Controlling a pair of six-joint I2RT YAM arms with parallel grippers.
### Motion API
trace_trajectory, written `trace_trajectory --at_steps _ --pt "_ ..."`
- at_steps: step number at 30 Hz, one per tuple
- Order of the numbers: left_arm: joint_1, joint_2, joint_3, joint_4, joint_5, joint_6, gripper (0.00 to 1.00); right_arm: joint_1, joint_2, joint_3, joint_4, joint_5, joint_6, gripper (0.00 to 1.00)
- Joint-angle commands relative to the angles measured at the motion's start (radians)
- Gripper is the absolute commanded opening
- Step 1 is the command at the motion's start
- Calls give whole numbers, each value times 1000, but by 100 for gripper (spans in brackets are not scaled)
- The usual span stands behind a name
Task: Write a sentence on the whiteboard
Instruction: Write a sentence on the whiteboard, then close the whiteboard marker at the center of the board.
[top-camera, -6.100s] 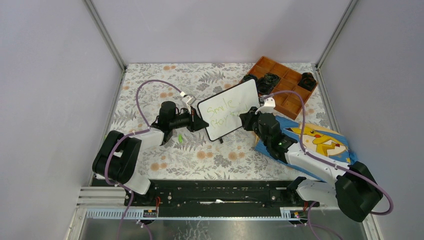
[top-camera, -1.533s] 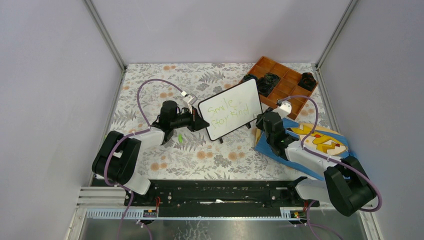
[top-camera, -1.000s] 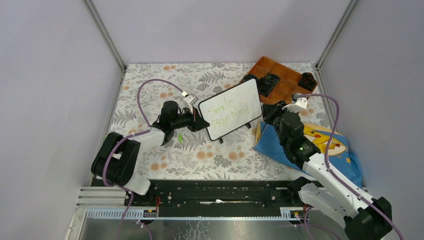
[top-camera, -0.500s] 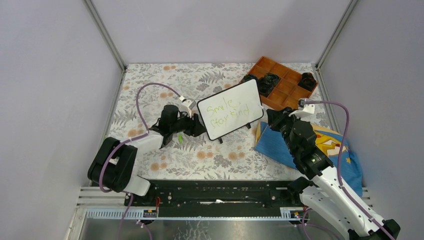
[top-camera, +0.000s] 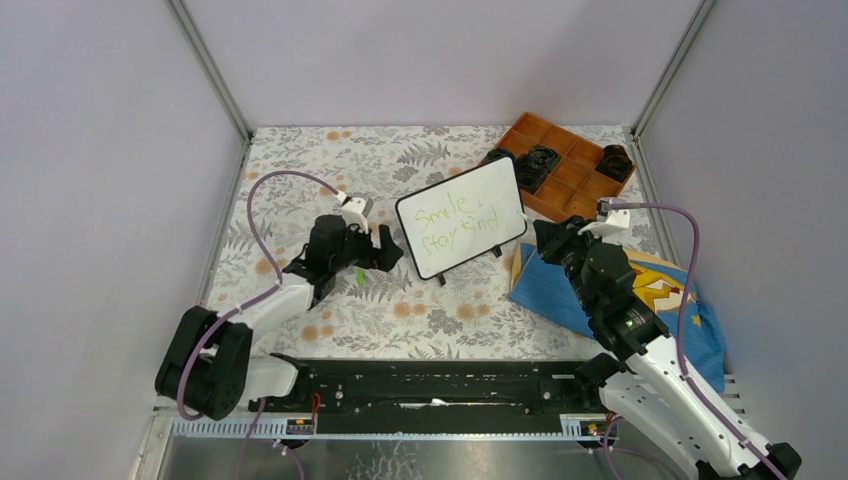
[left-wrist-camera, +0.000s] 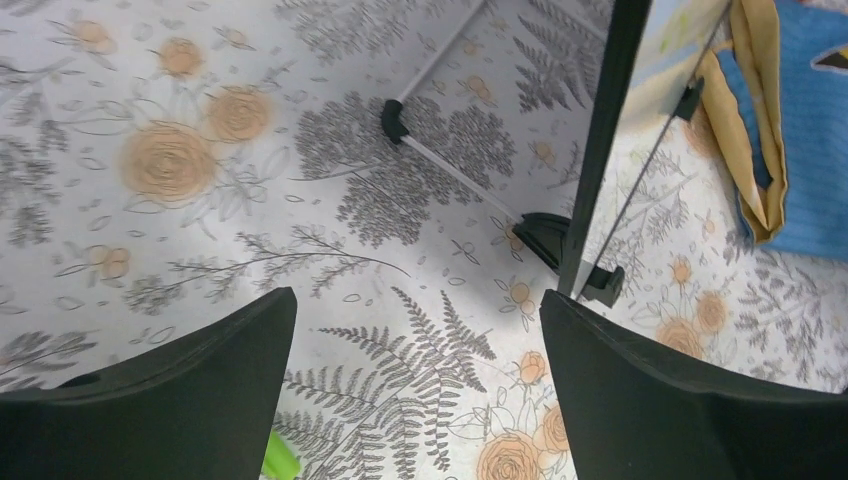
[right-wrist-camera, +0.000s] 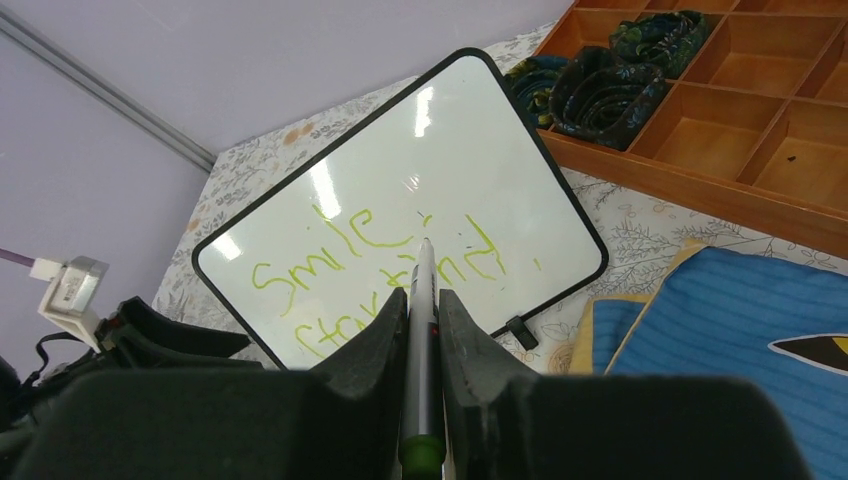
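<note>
The whiteboard (top-camera: 462, 186) stands tilted on its small black feet mid-table, and the right wrist view looks onto its face (right-wrist-camera: 440, 160). The sentence (top-camera: 457, 224) is in green marker on two lines, "Smile." above "Stay kind" (right-wrist-camera: 330, 262). My left gripper (top-camera: 387, 250) is open just left of the board and touches nothing. In the left wrist view its jaws (left-wrist-camera: 418, 300) stand wide apart, with the board's black edge (left-wrist-camera: 607, 150) ahead on the right. My right gripper (top-camera: 546, 236) is shut on a grey marker (right-wrist-camera: 421, 330), held off the board's right side.
A green marker cap (top-camera: 359, 273) lies on the floral tablecloth beside the left gripper. A wooden compartment tray (top-camera: 582, 185) holding dark rolled items (top-camera: 538, 160) sits at the back right. A blue Pikachu cloth (top-camera: 655, 292) lies under the right arm.
My left gripper opened and drew back to the left. My right arm pulled the marker away from the board and rose.
</note>
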Motion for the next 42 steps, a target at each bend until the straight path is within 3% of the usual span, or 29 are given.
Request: trace_trajectory --at_steps 1,8,14,19,25,34,42 --pt "2 -103 -9 -62 -183 -20 99 6 -13 43 0 -19 -36 0" --pt "4 -333 10 -265 -552 -94 99 5 -5 74 -26 -84 -49 0" --pt "6 -425 78 -476 -728 -292 99 6 15 100 24 -234 -74 0" --pt "11 -462 112 -572 -553 -296 99 16 52 164 7 -357 -106 0" --pt "11 -285 177 -767 -395 -307 99 52 27 121 23 -365 -103 0" --pt "11 -74 208 -783 -433 -397 96 54 -43 88 -39 -273 -103 0" --pt "12 117 294 -783 -422 -372 94 54 -60 85 -66 -242 -107 0"
